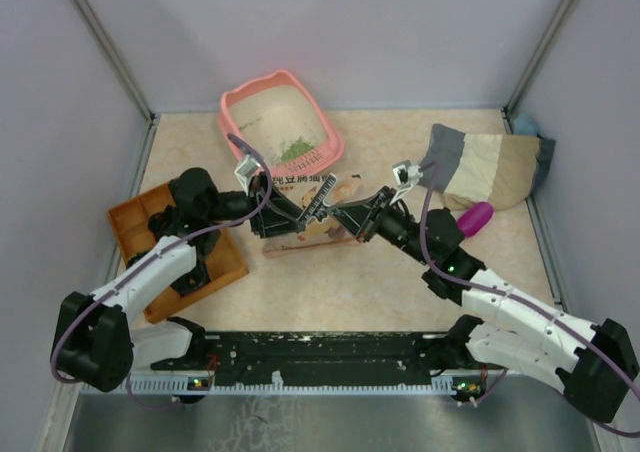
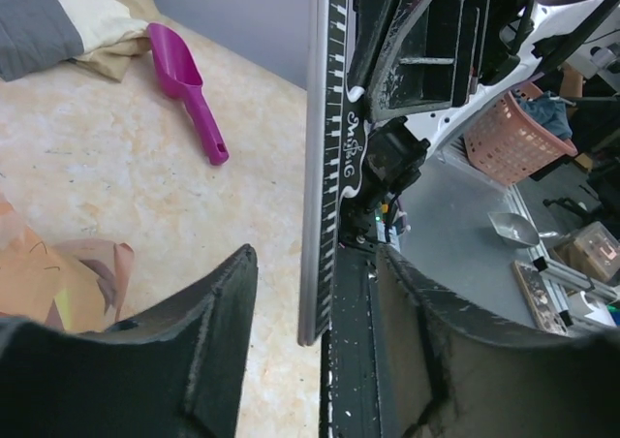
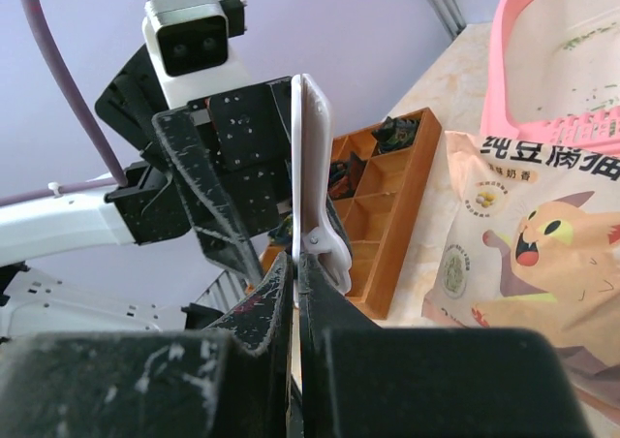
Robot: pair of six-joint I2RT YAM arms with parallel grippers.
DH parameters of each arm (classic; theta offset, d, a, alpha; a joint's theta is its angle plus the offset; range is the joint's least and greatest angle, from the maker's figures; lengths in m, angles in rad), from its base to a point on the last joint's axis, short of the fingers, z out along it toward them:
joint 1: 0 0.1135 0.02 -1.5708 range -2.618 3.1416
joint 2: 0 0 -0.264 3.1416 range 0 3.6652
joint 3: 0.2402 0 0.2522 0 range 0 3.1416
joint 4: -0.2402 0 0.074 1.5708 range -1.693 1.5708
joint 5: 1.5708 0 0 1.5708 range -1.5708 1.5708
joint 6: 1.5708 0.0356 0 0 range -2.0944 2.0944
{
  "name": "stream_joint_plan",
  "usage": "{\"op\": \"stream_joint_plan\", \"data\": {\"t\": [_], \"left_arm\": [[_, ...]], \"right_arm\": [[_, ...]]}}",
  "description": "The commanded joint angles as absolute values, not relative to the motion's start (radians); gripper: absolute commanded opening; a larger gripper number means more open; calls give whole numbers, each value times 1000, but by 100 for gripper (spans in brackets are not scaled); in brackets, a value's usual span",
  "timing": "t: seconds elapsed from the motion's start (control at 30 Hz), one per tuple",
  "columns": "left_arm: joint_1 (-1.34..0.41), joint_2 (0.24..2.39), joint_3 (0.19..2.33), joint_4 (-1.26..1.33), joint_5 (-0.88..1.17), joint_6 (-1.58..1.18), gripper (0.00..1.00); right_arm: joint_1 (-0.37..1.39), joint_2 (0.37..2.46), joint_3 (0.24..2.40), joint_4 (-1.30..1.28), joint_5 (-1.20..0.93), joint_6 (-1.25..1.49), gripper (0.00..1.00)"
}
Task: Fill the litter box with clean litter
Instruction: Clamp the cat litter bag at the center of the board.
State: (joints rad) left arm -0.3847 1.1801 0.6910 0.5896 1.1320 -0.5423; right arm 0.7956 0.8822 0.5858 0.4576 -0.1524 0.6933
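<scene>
The salmon-pink litter box (image 1: 240,107) stands at the back centre, with a small pile of green clean litter (image 1: 297,150) inside it. In front of it lies a beige printed litter bag (image 1: 312,234). Above the bag my right gripper (image 1: 345,213) is shut on a long, thin bag clip (image 1: 318,200). In the right wrist view the fingertips (image 3: 281,283) pinch the clip's white end (image 3: 312,157). My left gripper (image 2: 315,264) is open, its jaws standing apart on either side of the clip (image 2: 329,167) without touching it.
An orange compartmented tray (image 1: 128,224) sits at the left under the left arm. A magenta scoop (image 1: 474,217) and a folded grey-and-cream cloth (image 1: 490,167) lie at the right. Grey walls close in the table on three sides.
</scene>
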Motion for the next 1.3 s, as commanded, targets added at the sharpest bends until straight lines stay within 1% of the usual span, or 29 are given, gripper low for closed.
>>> {"op": "stream_joint_plan", "data": {"t": [0.0, 0.07, 0.23, 0.27, 0.3, 0.33, 0.37, 0.43, 0.47, 0.53, 0.63, 0.73, 0.77, 0.87, 0.9, 1.03, 1.07, 1.13, 1.17, 1.2, 1.23, 1.27], "left_arm": [[-395, 1192, 701, 617, 1162, -509, 52], [-398, 1195, 707, 611, 1161, -507, 42], [-410, 1216, 729, 592, 1189, -519, 9], [-411, 1214, 732, 592, 1185, -523, 3], [-412, 1209, 734, 593, 1175, -529, 0], [-414, 1200, 734, 596, 1159, -540, 0], [-415, 1189, 733, 603, 1135, -552, 0], [-421, 1166, 720, 649, 1085, -599, 0], [-425, 1159, 712, 684, 1065, -630, 0], [-436, 1154, 698, 758, 1047, -709, 0], [-454, 1161, 684, 841, 1035, -775, 0], [-470, 1171, 677, 884, 1031, -804, 0], [-474, 1172, 679, 886, 1030, -805, 0], [-478, 1173, 680, 882, 1025, -806, 0], [-478, 1174, 681, 881, 1025, -813, 0], [-484, 1191, 675, 956, 1033, -872, 0], [-485, 1197, 674, 971, 1038, -889, 0], [-486, 1209, 674, 1007, 1048, -915, 0], [-488, 1212, 674, 1013, 1052, -921, 0], [-488, 1209, 674, 1012, 1052, -921, 0], [-488, 1206, 672, 1011, 1050, -916, 0], [-488, 1199, 669, 1002, 1046, -908, 0]], "right_arm": [[803, 885, 644, 545, -180, 722, 0], [803, 886, 644, 543, -183, 725, 0], [803, 885, 634, 566, -184, 738, 0], [804, 882, 631, 566, -178, 741, 9], [804, 877, 624, 569, -166, 746, 21], [804, 868, 610, 579, -147, 756, 36], [804, 858, 591, 600, -122, 772, 49], [803, 843, 544, 679, -84, 805, 71], [804, 843, 529, 718, -77, 819, 74], [804, 859, 523, 759, -96, 827, 74], [804, 894, 544, 790, -151, 828, 73], [804, 917, 545, 839, -174, 830, 65], [803, 917, 543, 844, -173, 827, 61], [804, 910, 534, 875, -172, 822, 43], [804, 909, 532, 880, -169, 823, 41], [804, 920, 531, 891, -168, 828, 43], [804, 925, 531, 900, -172, 829, 42], [803, 937, 530, 922, -182, 832, 37], [804, 941, 529, 930, -184, 833, 32], [804, 944, 529, 935, -184, 830, 22], [804, 944, 527, 939, -185, 827, 9], [804, 943, 523, 945, -182, 821, 0]]}}
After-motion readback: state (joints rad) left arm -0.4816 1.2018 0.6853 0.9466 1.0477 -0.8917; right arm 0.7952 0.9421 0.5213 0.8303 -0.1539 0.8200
